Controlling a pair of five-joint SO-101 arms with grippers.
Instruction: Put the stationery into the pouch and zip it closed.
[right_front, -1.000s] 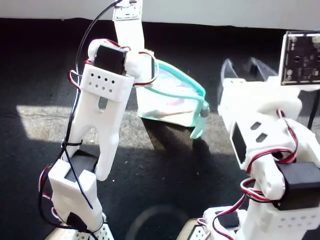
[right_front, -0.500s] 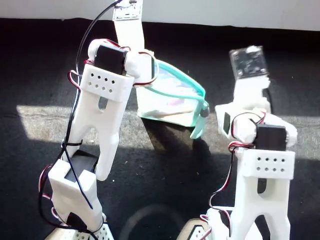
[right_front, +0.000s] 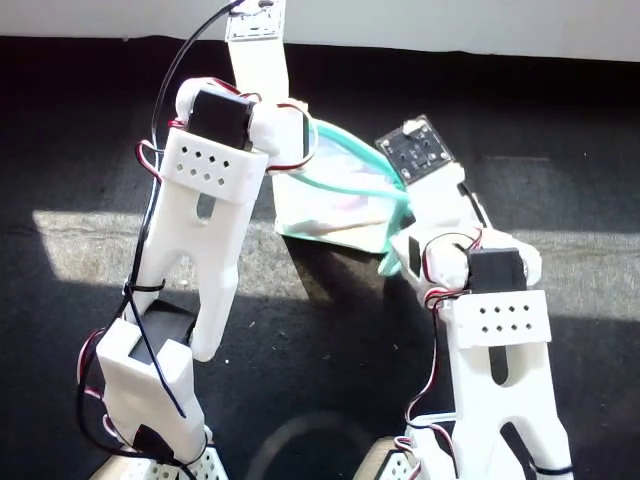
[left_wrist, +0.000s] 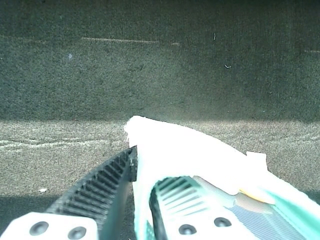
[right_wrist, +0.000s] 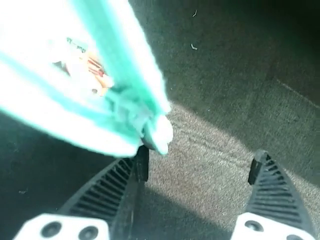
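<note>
The left gripper (left_wrist: 144, 167) is clamped narrow on a corner of the pouch (left_wrist: 200, 160), with one ribbed finger (left_wrist: 102, 182) on the outside and the other showing through the clear wall. In the high view this corner sits at the pouch's far left end, lifted off the desk (right_front: 90, 120), and the pouch (right_front: 340, 205) sags from there toward the right and near side.

The right gripper (right_wrist: 200, 155) stands wide open and holds nothing. It hangs low over the desk at the pouch's right end. The pale teal zip pull (right_wrist: 159, 134) is just beside one of its fingertips (right_wrist: 141, 157), not between the two.

From the pull, two teal zip bands (right_wrist: 127, 65) run apart, so the mouth is open along most of its length. Stationery (right_wrist: 92, 67) lies inside, visible through the clear side as reddish and orange pieces. A band of sunlight crosses the dark desk under the pouch.
</note>
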